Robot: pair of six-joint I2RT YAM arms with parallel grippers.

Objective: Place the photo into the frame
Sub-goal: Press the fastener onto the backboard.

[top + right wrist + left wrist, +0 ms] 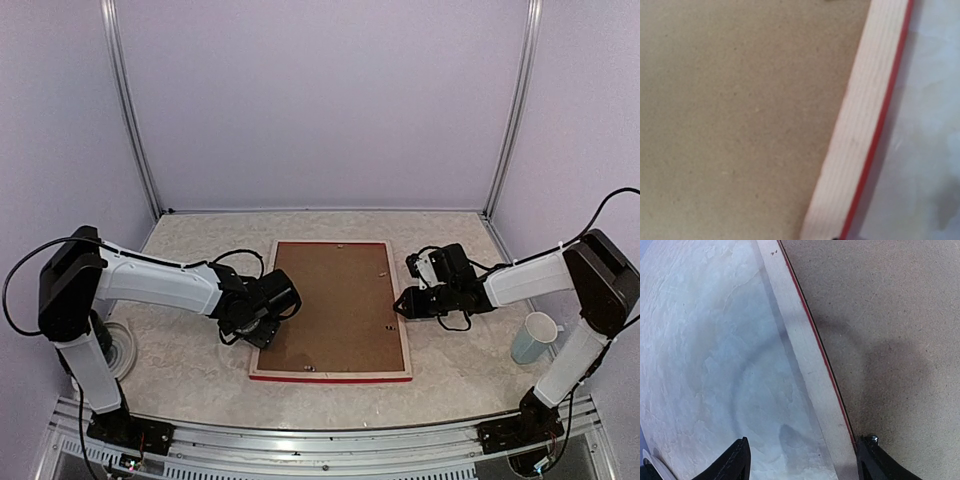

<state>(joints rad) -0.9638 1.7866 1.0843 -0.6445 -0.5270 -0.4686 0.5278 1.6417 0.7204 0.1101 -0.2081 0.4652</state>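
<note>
Face down mid surface, frame, backing board up. At its 9 o'clock edge, left end effector spread wide astride the rim, gripping nothing. At 3 o'clock, right end effector, opening impossible to tell.

Both arms reaching inward, left gripper spread wide, right gripper low

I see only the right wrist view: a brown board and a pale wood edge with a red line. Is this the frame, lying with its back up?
Observer: Yes, the frame lies back up, the brown backing board filling it.
Operator: Where is the left gripper?
Observer: The left gripper sits at the frame's left edge, jaws open across it.
Operator: Anything near my arm?
Observer: A pale mug stands on the table, to the right of the right gripper.
</note>
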